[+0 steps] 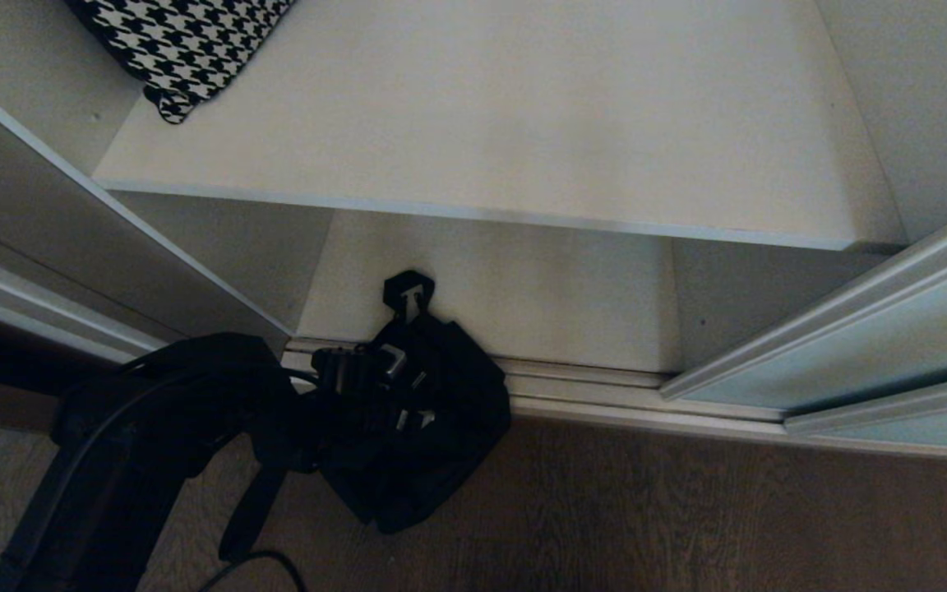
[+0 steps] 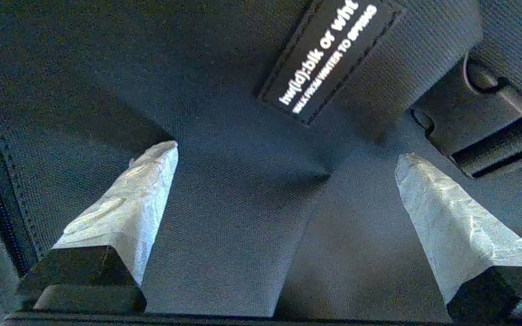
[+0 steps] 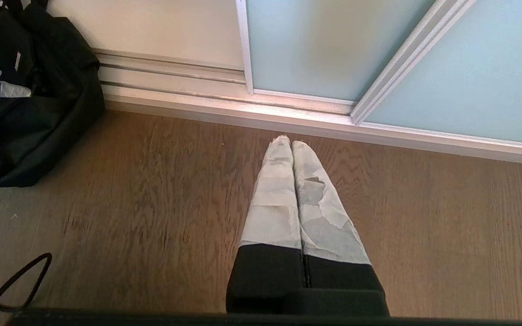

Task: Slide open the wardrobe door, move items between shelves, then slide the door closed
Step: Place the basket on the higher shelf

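Head view's showing the door (image 1: 852, 345) slid open, left claw (image 2: 288, 181) hovering wide open, gripping nothing, over the bag (image 1: 416, 427), shelving and closing pending.

Black bag (image 1: 432, 427); black-white houndstooth cushion (image 1: 182, 45); pale blue-green door (image 1: 876, 345); white shelf (image 1: 523, 131).

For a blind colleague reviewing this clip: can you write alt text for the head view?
The left gripper, open, reaches onto a black bag lying across the wardrobe's bottom track and the wood floor. Above is a white shelf with a houndstooth cushion; the sliding door stands open at right.
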Motion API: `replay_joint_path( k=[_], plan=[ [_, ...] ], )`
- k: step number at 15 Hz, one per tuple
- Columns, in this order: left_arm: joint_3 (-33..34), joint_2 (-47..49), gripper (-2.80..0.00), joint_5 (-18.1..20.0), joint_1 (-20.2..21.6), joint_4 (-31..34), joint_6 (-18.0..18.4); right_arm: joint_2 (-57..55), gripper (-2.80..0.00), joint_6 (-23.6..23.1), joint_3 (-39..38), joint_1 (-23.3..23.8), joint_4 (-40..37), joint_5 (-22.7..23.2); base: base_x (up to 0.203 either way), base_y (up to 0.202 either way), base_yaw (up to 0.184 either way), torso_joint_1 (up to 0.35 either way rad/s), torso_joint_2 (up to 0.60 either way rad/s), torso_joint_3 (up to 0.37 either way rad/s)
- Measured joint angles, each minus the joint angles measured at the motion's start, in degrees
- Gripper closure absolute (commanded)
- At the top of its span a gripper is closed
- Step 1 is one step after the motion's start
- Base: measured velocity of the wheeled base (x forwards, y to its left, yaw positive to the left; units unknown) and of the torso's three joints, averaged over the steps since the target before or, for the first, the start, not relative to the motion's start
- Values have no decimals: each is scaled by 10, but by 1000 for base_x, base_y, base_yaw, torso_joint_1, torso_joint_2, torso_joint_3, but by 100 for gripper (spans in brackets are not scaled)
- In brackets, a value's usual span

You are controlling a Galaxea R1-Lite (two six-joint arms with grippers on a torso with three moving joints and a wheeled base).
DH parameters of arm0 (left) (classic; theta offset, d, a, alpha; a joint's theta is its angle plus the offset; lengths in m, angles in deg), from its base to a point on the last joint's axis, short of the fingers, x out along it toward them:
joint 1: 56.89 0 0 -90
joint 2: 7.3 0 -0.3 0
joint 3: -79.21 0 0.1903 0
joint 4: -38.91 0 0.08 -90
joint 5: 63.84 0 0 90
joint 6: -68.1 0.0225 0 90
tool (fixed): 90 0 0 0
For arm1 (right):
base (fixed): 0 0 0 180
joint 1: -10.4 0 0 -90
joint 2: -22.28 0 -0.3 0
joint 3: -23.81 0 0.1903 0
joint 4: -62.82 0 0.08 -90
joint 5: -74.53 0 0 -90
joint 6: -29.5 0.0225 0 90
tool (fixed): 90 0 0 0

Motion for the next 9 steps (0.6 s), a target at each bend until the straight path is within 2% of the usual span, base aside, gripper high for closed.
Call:
replay_joint_path(
  k=[3, 7, 9],
  plan=[
    [-4, 3, -280, -2, 0, -3, 6, 0, 0, 0, 0, 0, 0, 0, 0, 0, 0, 0, 0, 0],
    [-39, 28, -280, -10, 12, -33, 44, 0, 0, 0, 0, 0, 0, 0, 0, 0, 0, 0, 0, 0],
    [-61, 40, -280, -23, 23, -38, 51, 0, 0, 0, 0, 0, 0, 0, 0, 0, 0, 0, 0, 0]
  ],
)
